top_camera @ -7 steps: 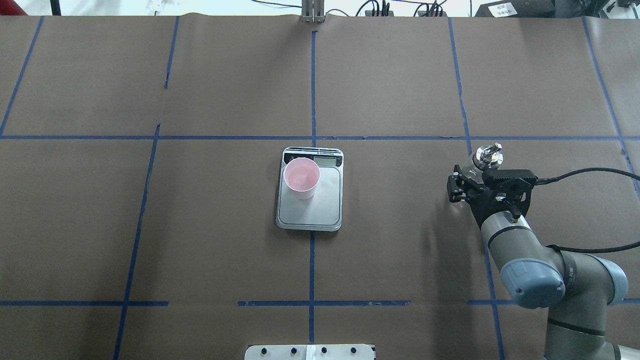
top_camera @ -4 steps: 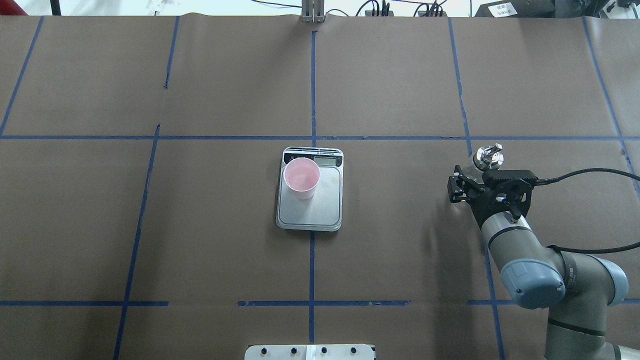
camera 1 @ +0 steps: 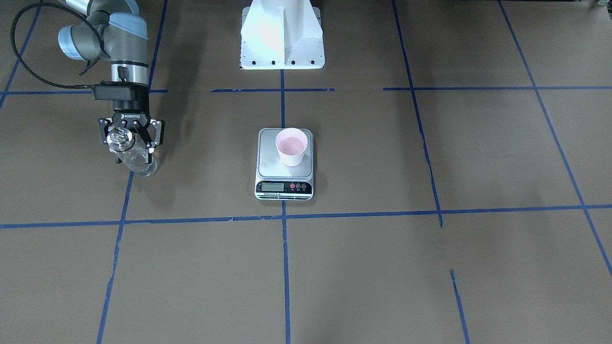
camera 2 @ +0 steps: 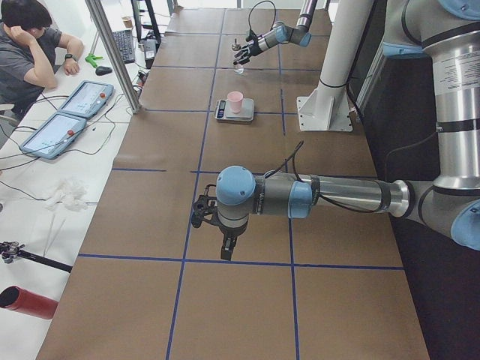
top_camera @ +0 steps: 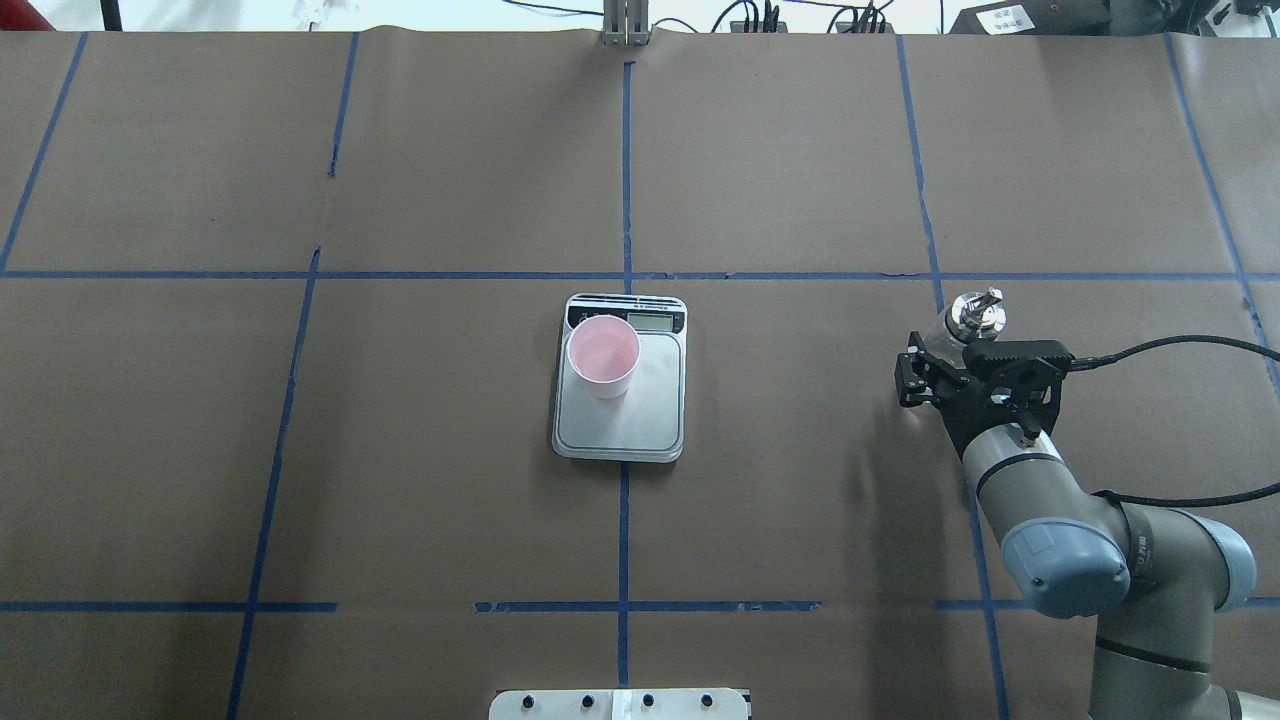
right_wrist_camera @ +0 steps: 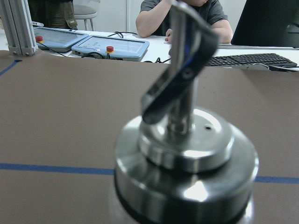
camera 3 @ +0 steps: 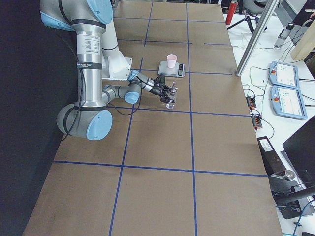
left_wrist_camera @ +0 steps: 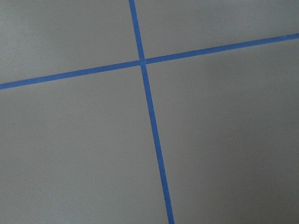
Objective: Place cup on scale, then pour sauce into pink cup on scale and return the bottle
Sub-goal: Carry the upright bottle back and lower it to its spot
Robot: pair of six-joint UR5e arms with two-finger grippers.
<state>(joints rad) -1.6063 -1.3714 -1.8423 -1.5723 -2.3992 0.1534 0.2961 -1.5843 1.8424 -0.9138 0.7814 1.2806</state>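
The pale pink cup (top_camera: 603, 355) stands upright on the back left of the silver scale (top_camera: 625, 425) at the table's middle; both show in the front view, cup (camera 1: 291, 145) on scale (camera 1: 269, 160). My right gripper (top_camera: 950, 365) is shut on the clear glass bottle (top_camera: 968, 318) far to the right of the scale, near a blue tape line. The bottle (camera 1: 138, 162) is upright, low at the table. Its silver spout cap (right_wrist_camera: 184, 154) fills the right wrist view. My left gripper (camera 2: 204, 214) shows only in the exterior left view, away from the scale; it is open.
Brown paper with a blue tape grid (top_camera: 625, 275) covers the table. The robot's white base (camera 1: 282, 36) stands on the near side of the scale. Operators' tablets (camera 3: 283, 73) and cables lie beyond the far edge. The left wrist view shows only paper and a tape cross (left_wrist_camera: 142, 62).
The right gripper and the bottle have sunk very slightly. The cup and the scale have not moved.
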